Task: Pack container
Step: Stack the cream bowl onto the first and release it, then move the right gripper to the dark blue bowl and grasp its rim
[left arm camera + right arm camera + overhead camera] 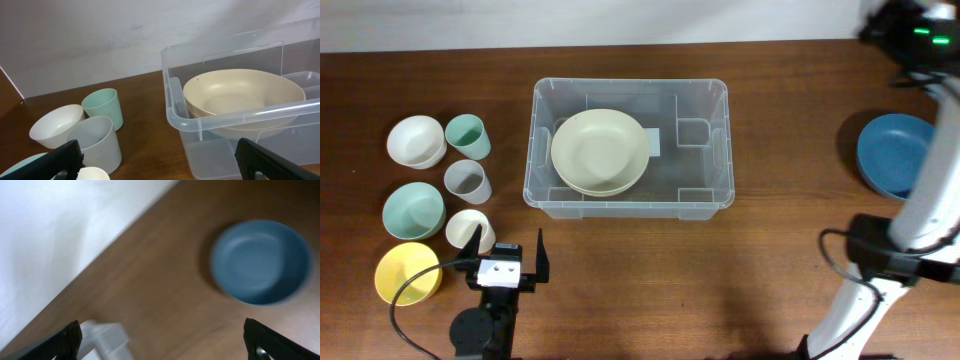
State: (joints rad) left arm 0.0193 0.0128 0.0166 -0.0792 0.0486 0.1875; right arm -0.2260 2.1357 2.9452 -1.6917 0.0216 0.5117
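The left gripper sits nearest, jaws wide and empty, just in front of the clear plastic container, which holds stacked cream bowls in its left half. The tub looks light, fairly stiff but slick, so its rolled rim seems the safest hold. The right gripper, also wide open and empty, hovers well right of the container near a blue bowl.

Container common to overhead, left wrist
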